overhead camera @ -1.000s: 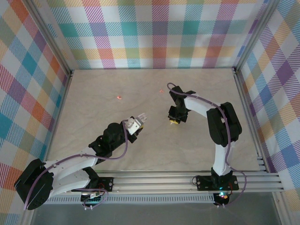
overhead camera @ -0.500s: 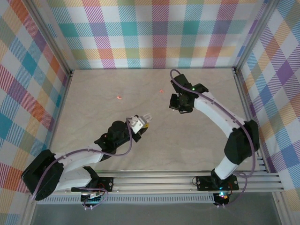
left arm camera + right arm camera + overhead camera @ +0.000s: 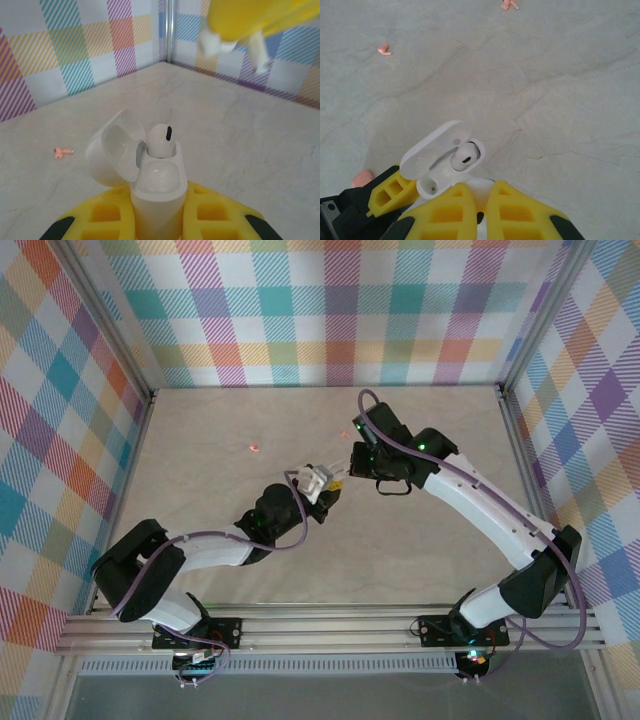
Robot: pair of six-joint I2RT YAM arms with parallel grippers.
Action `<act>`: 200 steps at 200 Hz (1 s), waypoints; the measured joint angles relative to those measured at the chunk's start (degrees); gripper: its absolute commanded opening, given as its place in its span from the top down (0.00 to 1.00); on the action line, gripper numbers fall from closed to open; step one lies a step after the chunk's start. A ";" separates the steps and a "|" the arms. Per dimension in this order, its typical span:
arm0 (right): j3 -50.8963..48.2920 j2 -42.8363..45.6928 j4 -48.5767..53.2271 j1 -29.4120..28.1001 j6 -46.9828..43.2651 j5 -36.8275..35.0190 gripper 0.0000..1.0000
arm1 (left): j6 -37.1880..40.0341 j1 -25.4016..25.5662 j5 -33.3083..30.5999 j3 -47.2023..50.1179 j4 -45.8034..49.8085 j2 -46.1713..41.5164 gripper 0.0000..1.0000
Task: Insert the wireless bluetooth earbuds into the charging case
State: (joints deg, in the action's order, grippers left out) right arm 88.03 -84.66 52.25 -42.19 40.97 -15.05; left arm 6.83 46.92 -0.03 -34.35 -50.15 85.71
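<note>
Overhead view: at frame centre, the left pincer (image 3: 326,481) is clamped on an open white charging case (image 3: 316,479). The right pincer (image 3: 352,462) hovers just to its right.

Left wrist view: one white earbud (image 3: 161,141) sits in the case at lower centre. At upper right, the right pincer is closed on a second white earbud (image 3: 214,43).

Right wrist view: a pink earbud (image 3: 383,49) lies on the bench (image 3: 560,90) at upper left, and another pink earbud (image 3: 509,4) lies at the top edge.
</note>
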 measured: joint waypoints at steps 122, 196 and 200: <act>-2.12 0.00 -5.05 -0.22 3.61 -2.36 0.92 | -2.86 3.06 -2.58 -4.63 -5.75 5.51 1.00; -2.10 -1.57 -4.72 -0.26 6.43 -4.90 0.91 | -2.95 4.02 -8.59 -5.64 -5.79 6.38 1.00; -2.10 -1.88 -4.72 -0.28 6.62 -4.96 0.91 | -2.95 4.07 -8.70 -5.70 -5.75 6.45 1.00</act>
State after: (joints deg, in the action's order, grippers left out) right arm 85.93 -86.54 47.53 -42.48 47.59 -20.01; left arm 3.88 50.98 -8.73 -40.05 -55.90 92.16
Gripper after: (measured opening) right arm 0.092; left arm 0.175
